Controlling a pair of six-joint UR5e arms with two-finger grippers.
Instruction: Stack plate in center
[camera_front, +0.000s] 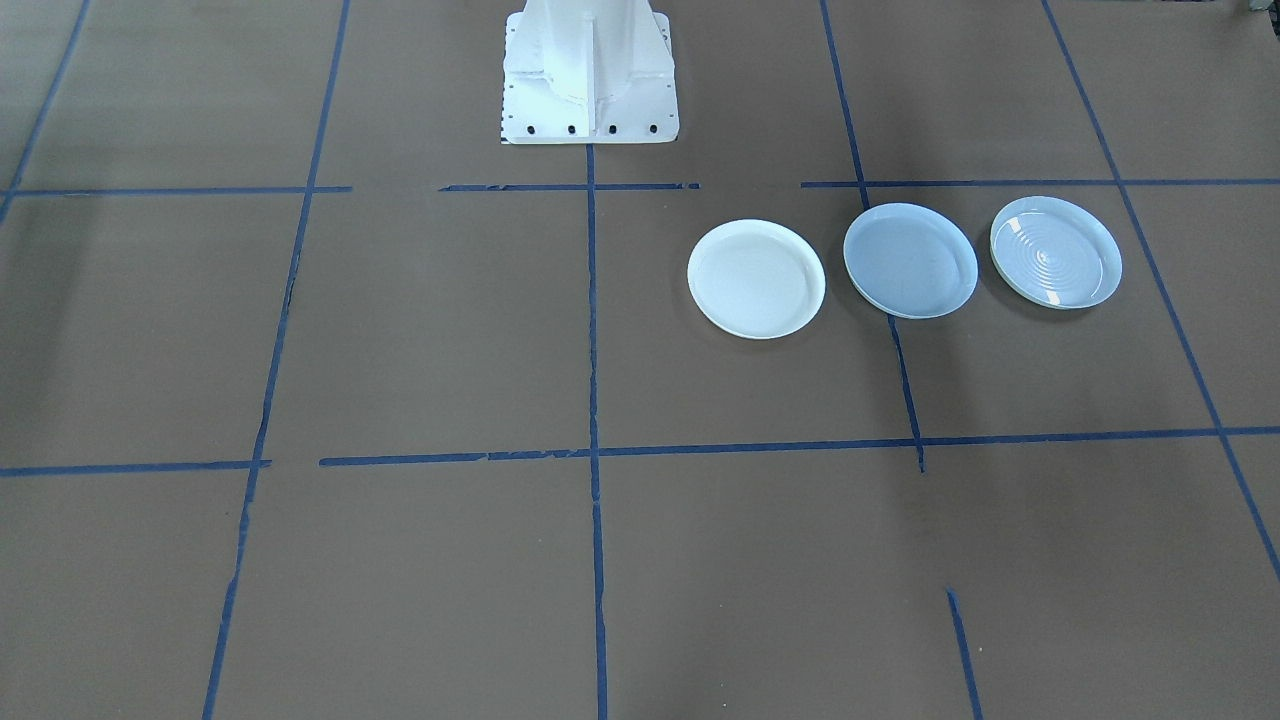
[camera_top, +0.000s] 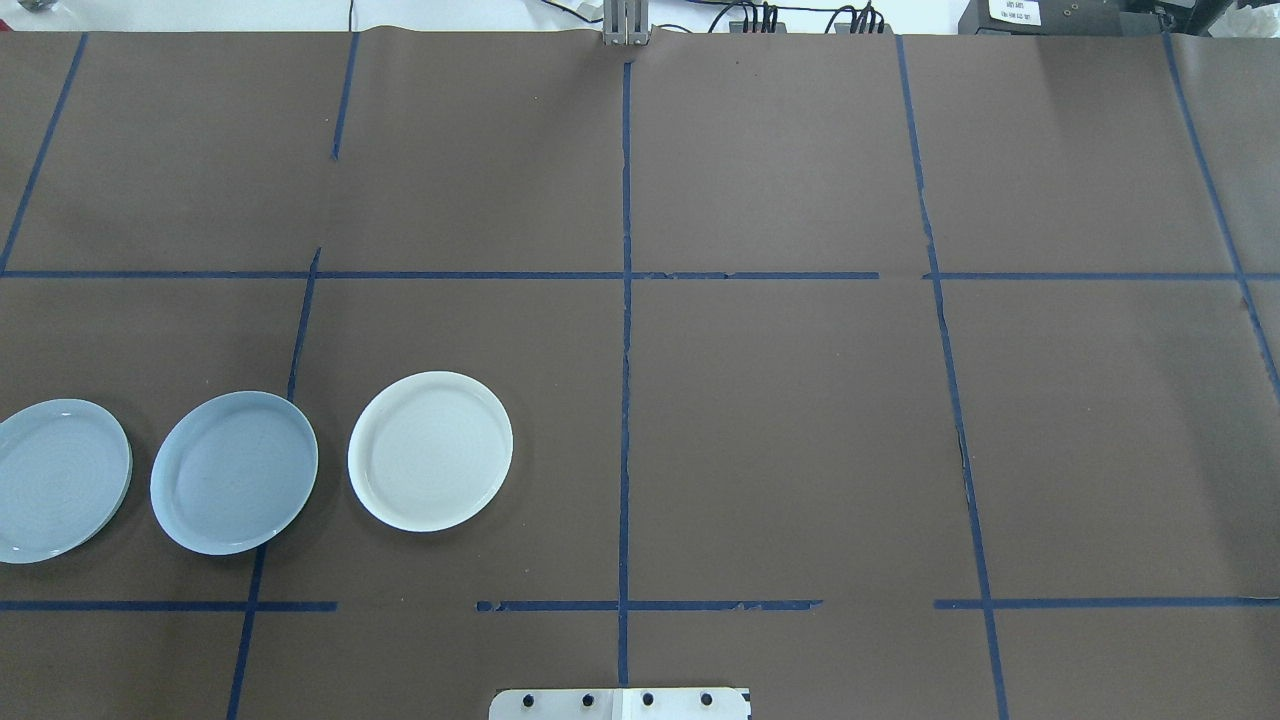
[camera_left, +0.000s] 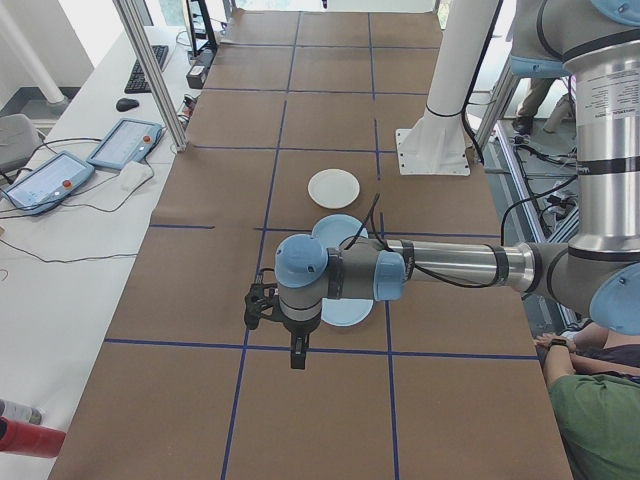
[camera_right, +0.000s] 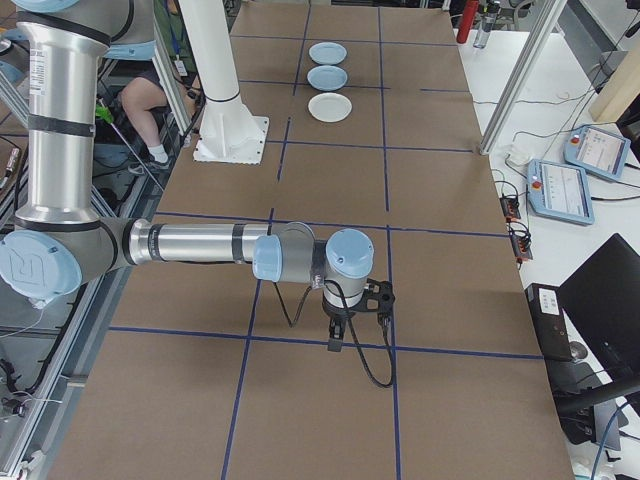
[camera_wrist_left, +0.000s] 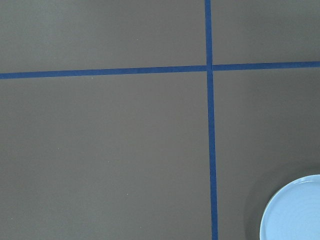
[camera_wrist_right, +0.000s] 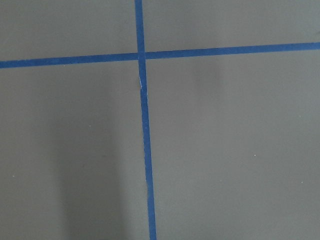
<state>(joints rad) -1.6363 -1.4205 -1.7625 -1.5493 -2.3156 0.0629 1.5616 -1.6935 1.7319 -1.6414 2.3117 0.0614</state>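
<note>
Three plates lie in a row on the robot's left half of the table. The plain light-blue center plate (camera_front: 910, 260) (camera_top: 234, 472) is in the middle. A white plate (camera_front: 756, 279) (camera_top: 430, 451) lies on its inner side, and a glossy ringed plate (camera_front: 1055, 252) (camera_top: 60, 480) on its outer side. My left gripper (camera_left: 298, 358) hangs above the table just beyond the ringed plate (camera_wrist_left: 295, 210), whose rim shows in the left wrist view's corner. My right gripper (camera_right: 335, 342) hovers over bare table far from the plates. I cannot tell whether either gripper is open or shut.
Brown paper with blue tape lines (camera_top: 625, 400) covers the table. The white robot base (camera_front: 590, 70) stands at the near edge's middle. Teach pendants (camera_left: 125, 143) and cables lie on a side bench. A seated person (camera_left: 590, 400) is beside the table end.
</note>
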